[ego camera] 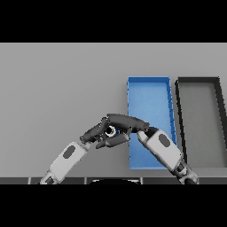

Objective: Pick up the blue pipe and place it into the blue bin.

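— Judging by what shows, where is the blue pipe (111, 131)?

— Only a small blue patch of it peeks out between the two dark hands, just left of the blue bin (150, 95), low over the grey table (57, 88).

— Which robot hand has it?

— The right robot hand (126, 123) arches over it with fingers curled about it; the left robot hand (101, 135) sits against it from below, fingers bent, though whether it truly pinches the pipe cannot be told.

— How should it handle?

— Probably light, rigid and smooth, so liable to slip or roll. A hold across its middle looks safest.

— Anything else nearby?

— A dark bin (200, 82) stands just right of the blue one.
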You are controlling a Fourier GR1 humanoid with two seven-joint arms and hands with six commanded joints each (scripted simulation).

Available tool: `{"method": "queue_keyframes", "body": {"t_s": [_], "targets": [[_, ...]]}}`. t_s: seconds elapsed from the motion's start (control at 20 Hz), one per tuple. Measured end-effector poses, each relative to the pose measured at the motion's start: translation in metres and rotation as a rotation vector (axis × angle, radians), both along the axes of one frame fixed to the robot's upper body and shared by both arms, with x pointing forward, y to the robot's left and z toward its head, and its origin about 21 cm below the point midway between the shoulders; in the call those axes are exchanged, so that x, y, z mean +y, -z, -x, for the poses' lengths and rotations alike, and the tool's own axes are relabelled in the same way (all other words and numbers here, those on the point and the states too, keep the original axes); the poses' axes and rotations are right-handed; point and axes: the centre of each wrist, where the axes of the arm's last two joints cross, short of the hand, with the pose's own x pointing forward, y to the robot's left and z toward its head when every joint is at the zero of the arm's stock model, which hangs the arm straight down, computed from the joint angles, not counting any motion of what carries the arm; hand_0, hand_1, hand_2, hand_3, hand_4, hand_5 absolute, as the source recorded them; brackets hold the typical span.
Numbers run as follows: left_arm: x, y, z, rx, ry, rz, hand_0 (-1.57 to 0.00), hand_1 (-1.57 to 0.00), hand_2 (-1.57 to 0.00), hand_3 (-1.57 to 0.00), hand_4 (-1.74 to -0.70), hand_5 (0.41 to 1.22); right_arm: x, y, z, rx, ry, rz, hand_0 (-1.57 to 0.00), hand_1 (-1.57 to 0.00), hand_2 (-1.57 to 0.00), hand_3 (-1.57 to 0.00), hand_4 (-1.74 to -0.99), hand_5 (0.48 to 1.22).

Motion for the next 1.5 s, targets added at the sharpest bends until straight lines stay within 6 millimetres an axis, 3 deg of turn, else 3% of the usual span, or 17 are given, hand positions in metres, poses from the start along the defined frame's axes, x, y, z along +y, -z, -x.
{"method": "queue_keyframes", "body": {"t_s": [0.1, 0.2, 0.45, 0.6, 0.75, 0.95, 1.1, 1.35, 1.5], "targets": [[0.002, 0.001, -0.001, 0.008, 0.028, -0.042, -0.78, -0.64, -0.65, -0.27, -1.25, 1.22, 0.002, 0.0, -0.001, -0.012, 0.009, 0.016, -1.56, -1.56, -1.56, -1.55, -1.481, 1.198], [0.004, 0.0, -0.002, 0.019, 0.069, -0.093, -0.5, -0.41, -0.42, -0.17, -1.11, 1.184, 0.0, 0.001, 0.002, -0.026, -0.01, -0.035, -1.56, -1.56, -1.56, -1.56, -1.482, 1.206], [0.01, 0.002, -0.007, -0.022, 0.028, -0.156, -0.16, -0.13, -0.14, -0.05, -0.88, 0.842, -0.002, 0.001, 0.002, -0.025, -0.001, -0.044, -1.57, -1.57, -1.57, -1.57, -1.484, 1.216], [0.01, 0.0, -0.009, -0.032, 0.0, -0.141, -0.08, -0.07, -0.07, -0.03, -0.83, 0.719, 0.006, 0.0, 0.005, -0.024, 0.015, -0.005, -1.57, -1.57, -1.57, -1.57, -1.485, 1.219], [0.009, 0.003, -0.01, -0.009, -0.007, -0.123, -0.04, -0.03, -0.04, -0.01, -0.84, 0.636, 0.0, -0.003, 0.004, -0.033, 0.04, -0.008, -1.57, -1.57, -1.57, -1.57, -1.487, 1.22], [0.013, 0.005, -0.006, 0.083, -0.055, -0.154, -0.02, -0.01, -0.01, -0.01, -0.88, 0.605, 0.0, -0.003, 0.003, -0.013, 0.036, -0.022, -1.57, -1.57, -1.57, -1.57, -1.492, 1.22], [0.014, 0.006, -0.003, 0.072, -0.058, -0.15, -0.01, -0.01, -0.01, 0.0, -0.88, 0.555, 0.0, -0.007, -0.001, 0.134, 0.004, -0.08, -1.57, -1.57, -1.57, -1.57, -1.492, 1.221], [0.013, 0.004, -0.001, 0.076, -0.063, -0.165, 0.0, 0.0, 0.0, 0.0, -0.86, 0.515, 0.002, -0.044, -0.009, 0.255, -0.017, -0.147, -1.57, -1.57, -1.57, -1.57, -1.492, 1.221], [0.017, 0.01, 0.003, 0.096, -0.064, -0.183, 0.0, 0.0, 0.0, 0.0, -0.86, 0.498, -0.003, -0.083, -0.011, 0.213, -0.008, -0.195, -1.57, -1.57, -1.57, -1.57, -1.494, 1.221]]}}
